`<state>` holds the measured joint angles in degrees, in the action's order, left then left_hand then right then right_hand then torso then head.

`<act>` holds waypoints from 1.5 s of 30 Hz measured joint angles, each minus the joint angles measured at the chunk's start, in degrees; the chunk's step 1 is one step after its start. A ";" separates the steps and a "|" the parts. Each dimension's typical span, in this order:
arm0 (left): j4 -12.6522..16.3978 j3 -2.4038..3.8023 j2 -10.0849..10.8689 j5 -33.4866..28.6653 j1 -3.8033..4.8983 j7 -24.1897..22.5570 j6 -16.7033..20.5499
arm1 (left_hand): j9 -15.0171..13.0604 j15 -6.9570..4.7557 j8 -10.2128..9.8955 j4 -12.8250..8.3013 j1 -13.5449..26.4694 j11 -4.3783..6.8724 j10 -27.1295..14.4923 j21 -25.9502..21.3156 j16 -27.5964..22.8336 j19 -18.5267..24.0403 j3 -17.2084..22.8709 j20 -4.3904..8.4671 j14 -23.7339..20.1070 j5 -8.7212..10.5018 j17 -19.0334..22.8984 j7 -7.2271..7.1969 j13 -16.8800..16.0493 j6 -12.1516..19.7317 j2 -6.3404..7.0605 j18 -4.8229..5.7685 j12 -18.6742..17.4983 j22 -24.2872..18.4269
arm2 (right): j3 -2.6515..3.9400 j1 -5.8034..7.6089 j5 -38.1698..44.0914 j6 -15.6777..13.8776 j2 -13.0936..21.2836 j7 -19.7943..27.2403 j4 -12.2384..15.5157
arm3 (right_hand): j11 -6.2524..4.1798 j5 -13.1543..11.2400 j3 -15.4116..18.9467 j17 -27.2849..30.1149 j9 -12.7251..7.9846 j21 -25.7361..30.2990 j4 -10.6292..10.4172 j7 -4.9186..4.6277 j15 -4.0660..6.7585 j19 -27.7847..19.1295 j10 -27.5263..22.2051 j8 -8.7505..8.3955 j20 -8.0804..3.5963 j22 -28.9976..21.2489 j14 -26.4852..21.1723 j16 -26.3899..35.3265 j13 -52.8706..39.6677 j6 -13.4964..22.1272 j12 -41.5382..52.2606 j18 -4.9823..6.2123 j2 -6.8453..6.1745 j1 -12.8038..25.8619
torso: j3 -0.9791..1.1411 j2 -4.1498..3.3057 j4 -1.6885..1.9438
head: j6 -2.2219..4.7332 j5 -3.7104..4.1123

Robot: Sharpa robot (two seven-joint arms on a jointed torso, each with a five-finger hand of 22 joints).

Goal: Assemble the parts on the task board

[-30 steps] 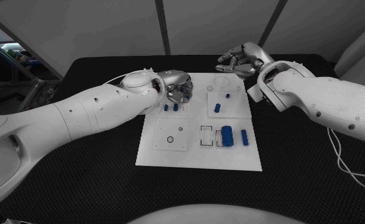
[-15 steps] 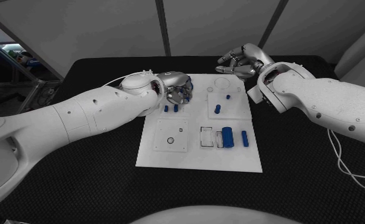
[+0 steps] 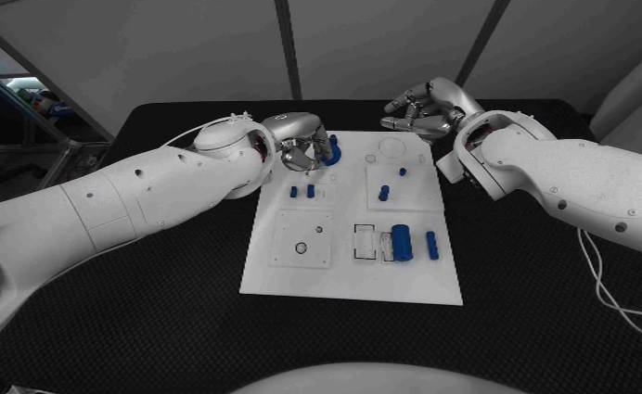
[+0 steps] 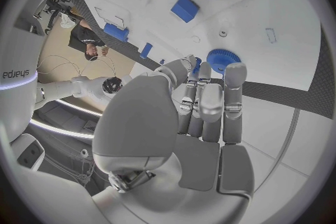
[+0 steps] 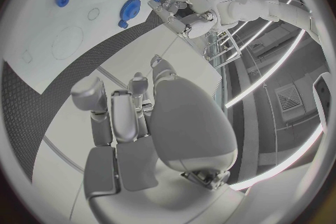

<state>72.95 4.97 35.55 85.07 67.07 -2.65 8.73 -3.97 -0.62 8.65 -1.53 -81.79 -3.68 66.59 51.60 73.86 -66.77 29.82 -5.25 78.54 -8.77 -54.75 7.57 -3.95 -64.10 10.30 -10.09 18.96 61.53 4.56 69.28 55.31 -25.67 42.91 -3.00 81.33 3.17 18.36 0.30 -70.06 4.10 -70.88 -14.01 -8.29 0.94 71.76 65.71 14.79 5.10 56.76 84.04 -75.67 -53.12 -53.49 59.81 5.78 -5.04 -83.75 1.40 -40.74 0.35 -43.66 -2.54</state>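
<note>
The white rectangular task board (image 3: 351, 269) lies in the middle of the black counter (image 3: 147, 306). The left hand (image 3: 302, 144) hovers at the board's far left corner, its fingers (image 4: 210, 103) curled in beside a blue toothed disc-shaped part (image 3: 330, 147); the left wrist view shows the disc (image 4: 223, 60) just past the fingertips, on the board. Whether the fingers touch it I cannot tell for certain, but it is not held. The right hand (image 3: 426, 111) hangs beyond the board's far right corner, over the counter, its fingers (image 5: 115, 109) loosely curled in and holding nothing. On the board lie a large blue cylinder part (image 3: 400, 241), a slimmer blue rod part (image 3: 430, 244) beside it, two small blue pegs (image 3: 302, 192) near the left hand, and another blue peg (image 3: 383, 193) further right
</note>
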 measured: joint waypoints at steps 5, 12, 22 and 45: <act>1.29 0.97 1.77 -0.78 0.00 0.00 0.47 | 0.00 0.20 0.00 -0.21 0.00 0.19 0.20 0.44 0.02 -0.18 0.21 -0.18 0.20 0.00 -0.38 0.00 0.00 0.00 0.00 0.00 -0.11 0.38 | 0.00 0.00 0.00 0.00 0.07 0.01 0.00 | 0.00 0.00 0.00 0.00 0.00 0.00 0.00 0.00 0.00 0.00 0.00 0.00 0.00 0.00 0.00 0.00 0.00 0.00 0.00 0.00 0.00 0.00 | 0.00 0.01 0.00 | 0.09 -0.01; 2.54 1.24 4.35 -1.90 0.00 0.18 0.41 | 0.01 0.00 -0.21 -0.21 -0.01 0.00 0.40 0.72 0.37 -0.39 0.21 0.02 0.40 0.00 -0.46 0.00 0.00 -0.41 0.01 0.00 -0.11 0.70 | 0.00 -0.02 0.00 0.00 0.31 0.02 0.03 | 0.00 0.00 0.00 0.00 0.00 0.00 0.00 0.00 0.00 0.00 0.00 0.00 0.00 0.00 0.00 0.00 0.00 0.00 0.00 0.00 0.00 0.00 | 0.06 0.03 0.00 | 0.11 -0.07; 2.31 1.26 5.26 -2.99 -0.70 0.53 -0.24 | 0.06 0.00 -0.22 -0.21 0.60 0.21 0.61 0.72 0.37 -0.59 0.21 -0.18 0.40 0.22 -0.46 -0.21 0.00 -0.61 0.01 -0.01 -0.39 0.81 | 0.00 -0.02 0.00 0.00 0.47 0.02 0.17 | 0.00 0.00 0.00 0.00 0.00 0.00 0.00 0.00 0.00 0.00 0.00 0.00 0.00 -0.05 0.00 0.00 0.00 0.00 0.00 0.00 0.00 0.00 | 0.07 0.02 -0.08 | 0.10 -0.31; -0.13 0.81 3.90 -3.57 -1.60 0.68 -2.62 | 0.07 0.00 -0.49 -0.21 0.59 0.20 0.60 0.72 0.37 -0.59 0.21 -0.18 0.39 0.22 -0.30 -0.20 0.02 -0.61 0.02 -0.01 -0.61 0.80 | 0.00 -0.02 0.00 0.00 0.49 0.00 0.19 | 0.00 -0.01 0.00 -0.01 0.00 0.00 0.00 0.00 0.00 0.00 0.00 0.00 0.00 -0.04 0.00 0.00 0.00 0.00 0.00 0.00 0.00 0.00 | 0.12 -0.05 -0.17 | -0.22 -0.19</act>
<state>72.82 5.78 39.44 81.50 65.47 -1.97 6.11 -3.90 -0.62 8.16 -1.74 -81.19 -3.48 67.19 52.32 74.23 -67.36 30.03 -5.44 78.93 -8.55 -55.06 7.36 -3.93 -64.70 10.32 -10.10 18.34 62.33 4.56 69.26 55.31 -25.67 43.40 -3.00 81.53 3.17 18.36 0.30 -70.06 4.11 -70.88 -14.01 -8.29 0.94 71.76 65.71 14.79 5.11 56.72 84.04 -75.68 -53.12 -53.49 59.82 5.78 -5.04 -83.75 1.52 -40.80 0.18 -43.88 -2.73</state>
